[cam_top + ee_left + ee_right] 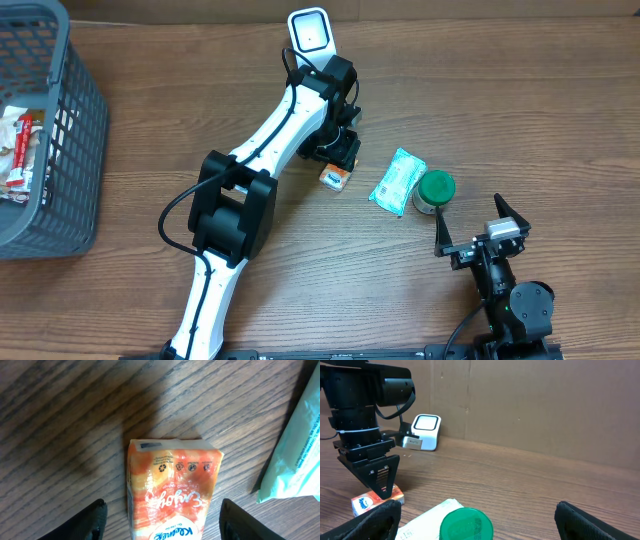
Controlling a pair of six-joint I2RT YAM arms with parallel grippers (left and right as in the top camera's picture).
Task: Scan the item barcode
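Note:
An orange Kleenex tissue pack (334,177) lies flat on the wooden table, printed face up (172,487). My left gripper (340,158) hangs straight over it, open, with a black finger on each side (95,520) and bare table showing between each finger and the pack. The right wrist view shows that gripper (382,482) low over the pack (372,501). The white barcode scanner (310,32) stands at the table's far edge (426,430). My right gripper (476,223) rests open near the front right, holding nothing.
A teal wipes packet (397,181) lies just right of the orange pack, with a green-lidded jar (435,189) beside it, in front of the right gripper. A grey basket (70,110) holding packaged goods stands at the far left.

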